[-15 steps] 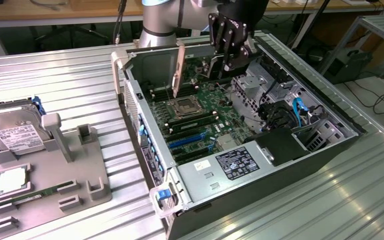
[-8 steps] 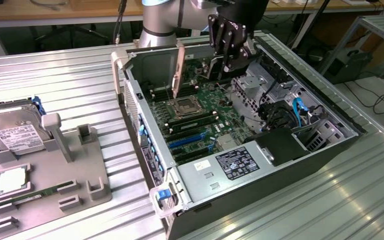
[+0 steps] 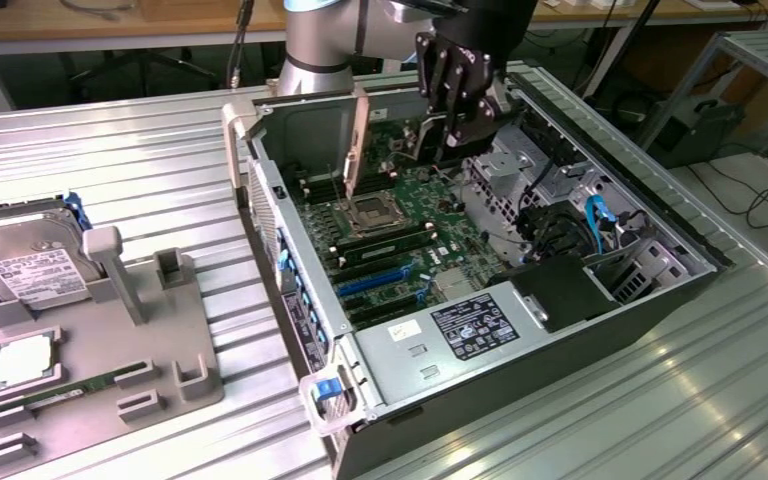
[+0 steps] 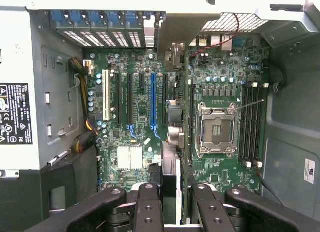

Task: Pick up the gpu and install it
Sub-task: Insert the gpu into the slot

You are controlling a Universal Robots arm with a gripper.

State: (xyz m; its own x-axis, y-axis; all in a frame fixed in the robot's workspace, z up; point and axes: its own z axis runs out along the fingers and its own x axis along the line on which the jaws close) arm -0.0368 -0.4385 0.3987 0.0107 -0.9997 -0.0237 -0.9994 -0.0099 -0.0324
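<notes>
Here the claw [image 4: 171, 212] grips the gpu [image 4: 172, 142] edge-on above the open computer case [image 3: 651, 215].

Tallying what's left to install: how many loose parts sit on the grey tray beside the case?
3: the hard drive at the tray's far end, a square silver chip mid-tray, and the memory stick nearest the camera. The tray's cut-off edge may hide more.

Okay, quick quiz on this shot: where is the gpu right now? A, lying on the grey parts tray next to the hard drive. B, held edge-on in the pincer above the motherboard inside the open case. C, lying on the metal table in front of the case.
B: the gpu sits edge-on between the pincer fingers, over the motherboard inside the case.
</notes>
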